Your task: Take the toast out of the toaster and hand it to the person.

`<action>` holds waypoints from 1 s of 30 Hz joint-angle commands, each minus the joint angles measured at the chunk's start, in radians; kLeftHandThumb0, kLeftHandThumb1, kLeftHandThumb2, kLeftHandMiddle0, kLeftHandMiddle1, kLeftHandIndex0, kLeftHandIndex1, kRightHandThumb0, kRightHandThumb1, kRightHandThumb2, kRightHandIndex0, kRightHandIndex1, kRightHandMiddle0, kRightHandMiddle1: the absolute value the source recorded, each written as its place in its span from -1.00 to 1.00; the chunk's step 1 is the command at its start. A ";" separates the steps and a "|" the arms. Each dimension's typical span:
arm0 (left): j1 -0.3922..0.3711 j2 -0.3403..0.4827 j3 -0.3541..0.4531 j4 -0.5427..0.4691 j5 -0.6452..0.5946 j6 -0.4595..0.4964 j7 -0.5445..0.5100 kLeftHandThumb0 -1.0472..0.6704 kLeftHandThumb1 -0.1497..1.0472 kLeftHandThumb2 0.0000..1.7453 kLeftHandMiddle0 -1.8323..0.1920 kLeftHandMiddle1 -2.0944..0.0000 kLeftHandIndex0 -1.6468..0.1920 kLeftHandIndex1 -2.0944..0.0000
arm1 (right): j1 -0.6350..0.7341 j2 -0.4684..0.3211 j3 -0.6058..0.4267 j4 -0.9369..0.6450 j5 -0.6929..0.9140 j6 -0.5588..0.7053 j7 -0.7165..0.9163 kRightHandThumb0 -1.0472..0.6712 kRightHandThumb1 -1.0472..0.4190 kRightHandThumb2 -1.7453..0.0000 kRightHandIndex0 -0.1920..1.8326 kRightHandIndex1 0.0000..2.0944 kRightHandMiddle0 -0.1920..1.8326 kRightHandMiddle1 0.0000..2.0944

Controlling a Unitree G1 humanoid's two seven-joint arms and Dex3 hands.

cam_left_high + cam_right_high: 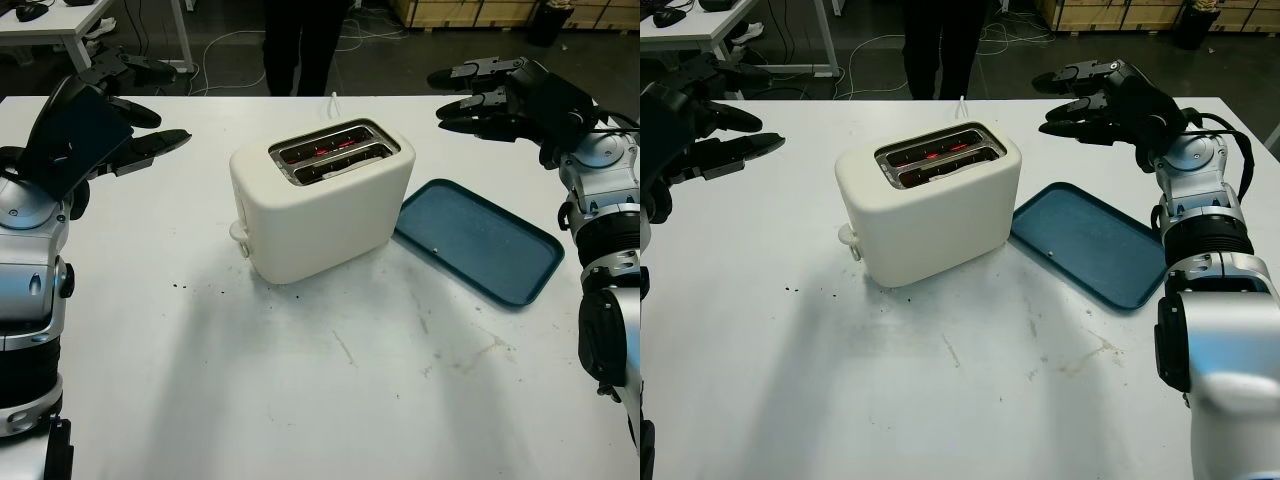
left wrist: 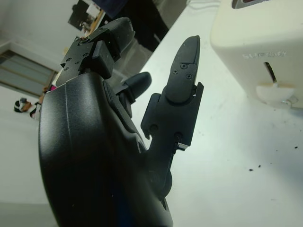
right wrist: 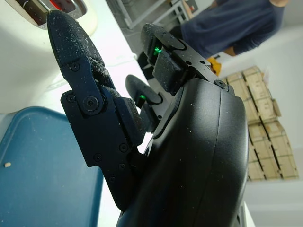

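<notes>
Your toaster [image 1: 318, 200], a cream two-slot unit, stood on the white table [image 1: 300, 400] near the middle of its far half, set at an angle to the table edges. Its lever knob [image 1: 238, 232] faced the table's left edge. Inside the far slot the elements glowed red. You could not tell from either eye view whether toast sat in the slots; dark shapes showed there, nothing more definite.

A dark blue tray [image 1: 480, 240] lay flat just beside the toaster on its right, one corner almost touching the toaster's base, the rest reaching toward the table's right edge. A small pale crumb [image 1: 437, 251] lay on the tray. Dark specks [image 1: 180, 285] and smears marked the tabletop in front of the toaster.

Your left hand [image 1: 120, 110] was raised above the far left corner of the table, well apart from the toaster, released and holding nothing. In the left wrist view its fingers [image 2: 182, 90] pointed toward the toaster's lever side without contact.

Your right hand [image 1: 1090, 100] hovered above the far right part of the table, beyond the tray and to the right of the toaster, also released and empty. In the right wrist view the fingertips [image 3: 66, 33] sat in line with the toaster's slots but clear of them.

A person [image 1: 300, 45] in dark trousers stood at the table's far edge, behind the toaster.
</notes>
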 commanded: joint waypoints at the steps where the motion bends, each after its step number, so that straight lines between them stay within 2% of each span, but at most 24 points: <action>1: -0.013 0.011 -0.001 -0.005 0.003 0.003 0.000 -0.17 0.76 -0.97 0.74 -0.21 0.60 0.24 | -0.002 0.002 -0.008 0.002 0.016 0.006 0.006 -0.79 -0.67 1.00 -0.16 -0.63 -0.09 -0.99; 30: -0.017 0.006 -0.003 -0.006 0.005 0.006 0.005 -0.18 0.76 -0.99 0.73 -0.22 0.59 0.25 | -0.003 0.010 -0.002 0.007 0.014 -0.003 0.000 -0.81 -0.69 1.00 -0.20 -0.54 -0.09 -0.99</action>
